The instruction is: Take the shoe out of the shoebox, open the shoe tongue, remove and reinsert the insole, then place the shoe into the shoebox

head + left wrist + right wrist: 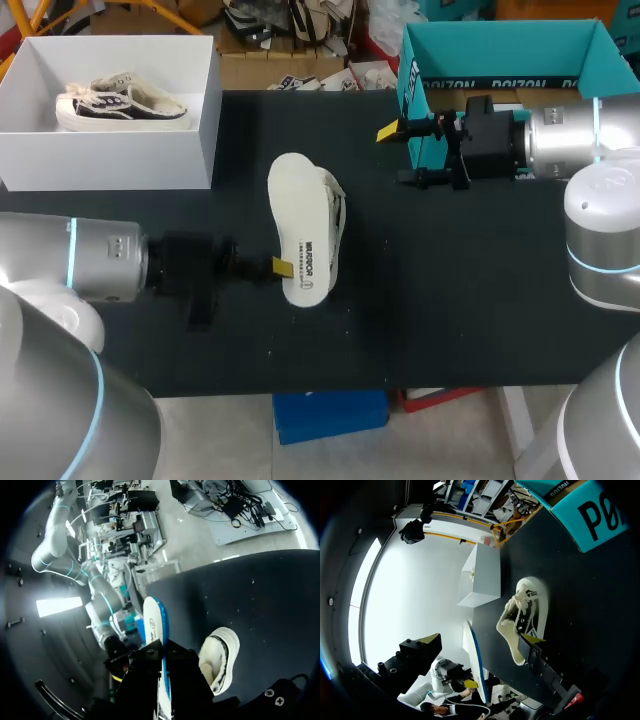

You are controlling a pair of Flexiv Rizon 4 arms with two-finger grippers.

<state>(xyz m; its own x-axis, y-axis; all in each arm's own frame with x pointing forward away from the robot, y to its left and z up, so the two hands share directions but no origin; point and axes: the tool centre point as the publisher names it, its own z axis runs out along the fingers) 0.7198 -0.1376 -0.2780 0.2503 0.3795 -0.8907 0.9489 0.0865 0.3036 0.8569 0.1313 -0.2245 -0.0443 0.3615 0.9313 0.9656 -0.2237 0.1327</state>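
At mid table point(450, 300), my left gripper point(283, 267) pinches the insole point(303, 225) by its end beside the shoe point(338, 210); thin and floppy, I judge, best gripped close to that end; my right gripper point(392, 130) hangs spread by the shoebox point(500, 50).

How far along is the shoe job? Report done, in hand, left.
Done: the shoe lies out on the table, and its insole is removed. In hand: the left gripper has its fingers shut on the insole, holding it above the shoe. Left: reinsert the insole, then box the shoe. The right gripper is open and empty.
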